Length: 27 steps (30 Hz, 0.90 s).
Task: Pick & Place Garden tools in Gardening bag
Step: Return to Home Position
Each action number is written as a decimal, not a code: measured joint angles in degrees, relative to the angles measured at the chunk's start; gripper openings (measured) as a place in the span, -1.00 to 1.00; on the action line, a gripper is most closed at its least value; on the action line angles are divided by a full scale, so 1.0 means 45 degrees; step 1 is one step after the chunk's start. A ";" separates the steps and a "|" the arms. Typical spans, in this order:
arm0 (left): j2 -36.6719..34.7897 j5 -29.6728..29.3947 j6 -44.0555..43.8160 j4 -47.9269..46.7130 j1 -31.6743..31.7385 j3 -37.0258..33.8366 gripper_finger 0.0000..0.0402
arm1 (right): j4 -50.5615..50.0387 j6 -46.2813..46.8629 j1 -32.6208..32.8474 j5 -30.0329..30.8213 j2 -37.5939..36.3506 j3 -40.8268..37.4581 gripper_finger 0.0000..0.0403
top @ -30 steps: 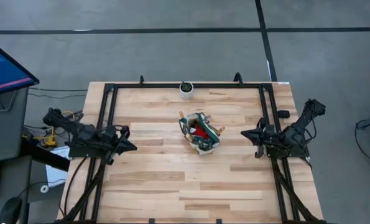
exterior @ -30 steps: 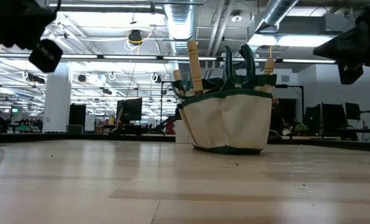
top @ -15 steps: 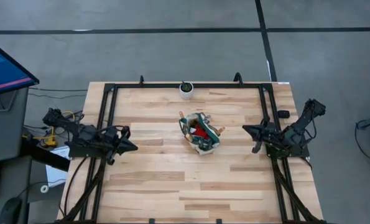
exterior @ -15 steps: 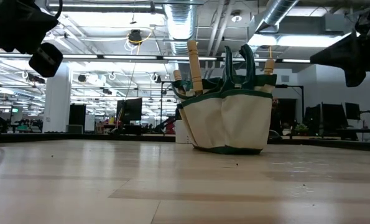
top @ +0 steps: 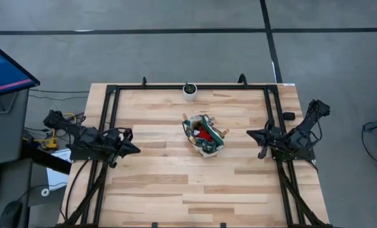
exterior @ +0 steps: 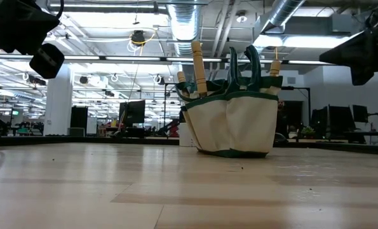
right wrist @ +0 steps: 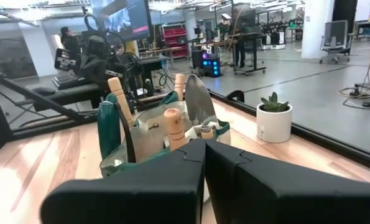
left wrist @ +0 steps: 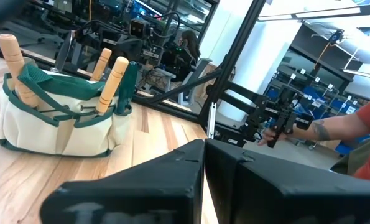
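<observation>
The cream gardening bag (top: 204,136) with green trim stands on its base at the table's middle. It also shows in the low view (exterior: 233,124). Wooden trowel handles (exterior: 198,67) and the bag's own dark green straps (exterior: 252,63) stick up, and a red item (top: 205,132) lies inside. A silver trowel blade (right wrist: 200,99) shows in the right wrist view. My left gripper (top: 136,149) is shut and empty, left of the bag. My right gripper (top: 248,134) is shut and empty, right of the bag. Both hang above the table.
A small white pot with a green plant (top: 189,90) stands near the far edge, behind the bag. A small black object (top: 289,116) lies at the table's right edge. A black frame (top: 175,87) runs along the far and side edges. A person's arm (left wrist: 352,124) shows beyond the table.
My right gripper has tipped up a little, from slanting down to nearly level, and stays shut. The bag and its tools have not moved.
</observation>
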 joint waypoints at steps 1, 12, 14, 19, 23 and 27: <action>0.0000 0.0000 0.0000 0.0000 0.0000 0.0000 -0.99 | 0.0000 0.0048 -0.0025 0.0016 0.0000 0.0000 -1.00; 0.0000 0.0000 -0.0005 0.0019 0.0000 -0.0005 -0.99 | -0.0005 -0.0165 -0.0022 0.0044 0.0000 -0.0005 -1.00; 0.0000 -0.0005 -0.0005 0.0024 0.0000 -0.0005 -0.98 | -0.0005 -0.0165 -0.0022 0.0044 0.0000 -0.0005 -1.00; 0.0000 0.0000 -0.0005 0.0066 0.0000 -0.0005 -0.98 | -0.0005 -0.0164 -0.0022 0.0049 0.0000 -0.0005 -1.00; 0.0000 -0.0005 -0.0005 0.0102 0.0000 -0.0005 -0.98 | -0.0005 -0.0160 -0.0022 0.0053 0.0000 -0.0005 -1.00; 0.0000 -0.0005 -0.0005 0.0109 0.0000 -0.0005 -0.98 | -0.0005 -0.0163 -0.0022 0.0053 0.0000 -0.0008 -1.00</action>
